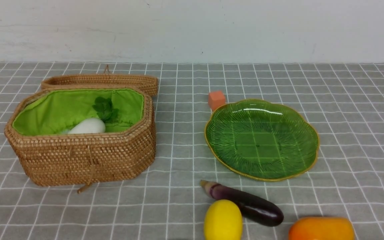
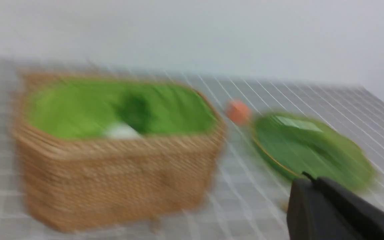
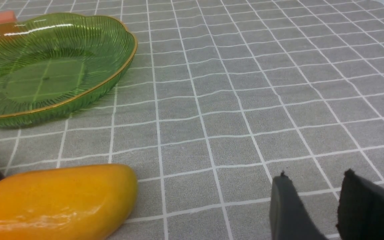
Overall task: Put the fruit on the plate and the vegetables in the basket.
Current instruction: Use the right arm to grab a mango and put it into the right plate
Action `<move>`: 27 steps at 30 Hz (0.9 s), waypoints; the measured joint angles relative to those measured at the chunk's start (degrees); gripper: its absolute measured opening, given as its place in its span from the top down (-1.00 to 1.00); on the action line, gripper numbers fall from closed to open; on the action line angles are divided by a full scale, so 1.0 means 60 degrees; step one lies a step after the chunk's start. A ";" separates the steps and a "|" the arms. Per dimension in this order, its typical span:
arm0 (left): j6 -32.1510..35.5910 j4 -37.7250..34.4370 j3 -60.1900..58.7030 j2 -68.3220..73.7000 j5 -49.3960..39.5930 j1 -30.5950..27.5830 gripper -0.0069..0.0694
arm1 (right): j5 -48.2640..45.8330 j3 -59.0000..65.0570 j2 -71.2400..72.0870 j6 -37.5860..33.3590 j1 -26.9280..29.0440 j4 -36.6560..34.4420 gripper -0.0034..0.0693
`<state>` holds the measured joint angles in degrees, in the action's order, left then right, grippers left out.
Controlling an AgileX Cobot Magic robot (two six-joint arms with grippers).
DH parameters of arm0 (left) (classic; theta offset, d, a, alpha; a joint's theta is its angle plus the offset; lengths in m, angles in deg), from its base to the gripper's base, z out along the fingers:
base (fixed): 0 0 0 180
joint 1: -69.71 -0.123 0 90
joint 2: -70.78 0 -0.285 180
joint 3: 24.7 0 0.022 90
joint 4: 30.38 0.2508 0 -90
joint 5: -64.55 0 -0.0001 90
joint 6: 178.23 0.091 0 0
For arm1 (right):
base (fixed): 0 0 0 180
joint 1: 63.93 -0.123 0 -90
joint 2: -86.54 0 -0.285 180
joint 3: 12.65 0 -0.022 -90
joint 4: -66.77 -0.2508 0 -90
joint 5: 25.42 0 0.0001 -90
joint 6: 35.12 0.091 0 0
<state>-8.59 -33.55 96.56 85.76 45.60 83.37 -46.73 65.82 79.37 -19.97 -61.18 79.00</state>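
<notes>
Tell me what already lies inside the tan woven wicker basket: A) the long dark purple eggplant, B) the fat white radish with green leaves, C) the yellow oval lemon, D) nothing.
B: the fat white radish with green leaves rests in the tan woven wicker basket.

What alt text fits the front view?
An open wicker basket on the left holds a white radish; an empty green plate sits right of it. An eggplant, lemon and orange fruit lie nearer the camera.
</notes>
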 joint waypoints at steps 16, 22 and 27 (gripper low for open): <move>0.0013 0.0008 -0.3347 -0.1282 -0.0430 -0.1979 0.82 | 0.0000 0.0000 0.0000 0.0000 0.0000 0.0000 0.24; 0.0013 0.0052 -0.3355 -0.1282 -0.0438 -0.1979 0.81 | 0.0000 0.0000 0.0000 0.0000 0.0000 0.0000 0.24; 0.0013 0.0052 -0.3355 -0.1282 -0.0450 -0.1979 0.80 | 0.0000 0.0000 0.0000 0.0000 0.0000 0.0000 0.24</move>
<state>-8.51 -33.24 76.43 78.07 42.91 71.49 -46.73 65.82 79.37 -19.97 -61.18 79.00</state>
